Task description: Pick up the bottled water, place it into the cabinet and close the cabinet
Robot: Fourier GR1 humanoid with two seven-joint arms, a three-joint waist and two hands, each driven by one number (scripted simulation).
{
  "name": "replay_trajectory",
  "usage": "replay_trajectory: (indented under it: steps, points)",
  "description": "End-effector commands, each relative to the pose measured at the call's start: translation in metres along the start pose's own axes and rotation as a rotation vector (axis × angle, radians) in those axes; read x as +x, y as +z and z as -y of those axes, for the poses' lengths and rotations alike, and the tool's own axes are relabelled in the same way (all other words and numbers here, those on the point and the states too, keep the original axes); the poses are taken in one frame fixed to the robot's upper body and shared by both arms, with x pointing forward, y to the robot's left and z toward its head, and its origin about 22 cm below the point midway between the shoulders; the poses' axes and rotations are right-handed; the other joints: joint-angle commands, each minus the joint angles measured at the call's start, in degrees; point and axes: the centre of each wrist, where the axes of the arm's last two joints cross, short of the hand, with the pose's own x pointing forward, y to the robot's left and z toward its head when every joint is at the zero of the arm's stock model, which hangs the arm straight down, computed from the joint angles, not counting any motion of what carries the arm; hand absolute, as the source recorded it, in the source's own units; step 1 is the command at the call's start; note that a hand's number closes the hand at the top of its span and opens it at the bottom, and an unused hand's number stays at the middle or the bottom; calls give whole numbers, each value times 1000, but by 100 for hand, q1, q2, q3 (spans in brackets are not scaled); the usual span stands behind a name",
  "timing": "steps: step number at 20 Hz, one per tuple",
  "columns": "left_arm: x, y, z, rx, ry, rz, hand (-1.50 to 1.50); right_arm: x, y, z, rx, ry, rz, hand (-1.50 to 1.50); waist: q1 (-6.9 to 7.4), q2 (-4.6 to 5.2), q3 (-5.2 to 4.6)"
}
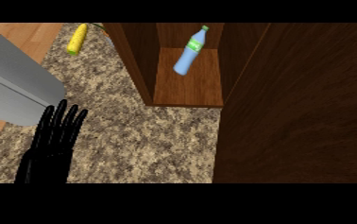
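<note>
Blue plastic water bottle [189,53], green-capped, sits tilted inside the brown wooden cabinet [187,88] at twelve o'clock; black left hand [53,140] at eight o'clock, fingers straight, grasping nothing.

I looked down on a speckled beige-and-brown stone tabletop [140,138]. A plain grey slab [24,88] cut across its left side, with pale wood planks [28,34] beyond. A dark wooden cabinet [137,62] stood open ahead, and a broad dark wooden panel [293,124] filled my right.
</note>
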Motion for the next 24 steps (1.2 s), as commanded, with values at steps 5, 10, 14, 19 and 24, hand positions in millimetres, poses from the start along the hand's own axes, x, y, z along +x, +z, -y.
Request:
replay_trajectory:
  steps: [5, 10, 14, 19, 24]
  points:
    - [32, 8, -29, -23, -7, 0, -150, 34, -22, -20, 107, 46, 50, 150, 179, 82, -27]
    - [41, 12, -33, -47, -1, 3, -150, 23, -32, -27, 67, -73, 136, 150, 425, 154, -21]
    - [47, 17, -41, -70, -6, -19, -150, 20, -35, -25, 105, -54, 87, 150, 618, 197, -30]
    - [58, 8, -47, -116, 4, 16, -150, 15, -41, -18, 112, -14, 64, 150, 779, 264, -44]
    - [62, 8, -47, -151, 7, -1, -150, 12, -44, -12, 156, 26, 44, 150, 987, 299, -52]
